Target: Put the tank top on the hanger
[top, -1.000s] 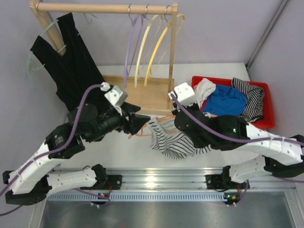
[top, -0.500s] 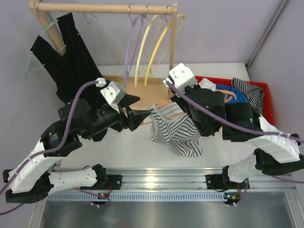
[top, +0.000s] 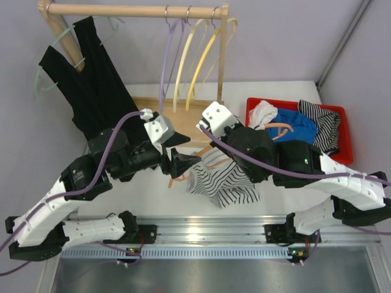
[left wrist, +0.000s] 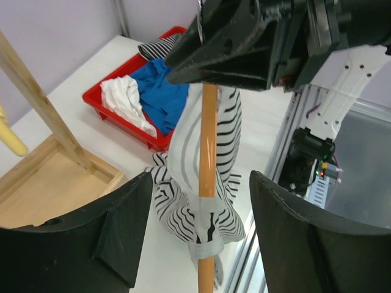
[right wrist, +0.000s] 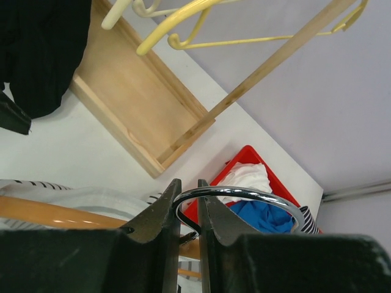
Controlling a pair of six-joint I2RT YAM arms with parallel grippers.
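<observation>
Because the right claw is clenched on the metal hook of the orange hanger, the hanger is carried in the air above the table rather than lying on it. That grip by the hook leaves both plastic arms free for fabric to slide along.

The striped tank top hangs from the hanger between the two robot arms, bunched and drooping toward the table. From the left wrist, a white band of the top wraps round the orange arm near its lower end, and the rest gathers loosely along the bar. One side looks threaded on. Whether the other strap sits over the far arm is hidden by the right arm.

The left claw is released, its jaws spread wide on either side of the orange arm and the cloth, and they appear to touch neither. Standing astride the bar like this, it seems placed to pinch a strap and draw it further along the hanger. The task looks partly done, with the top not yet hanging square.

A red bin of other clothes sits to the right. Behind, a wooden rack carries a black tank top and spare hangers.
</observation>
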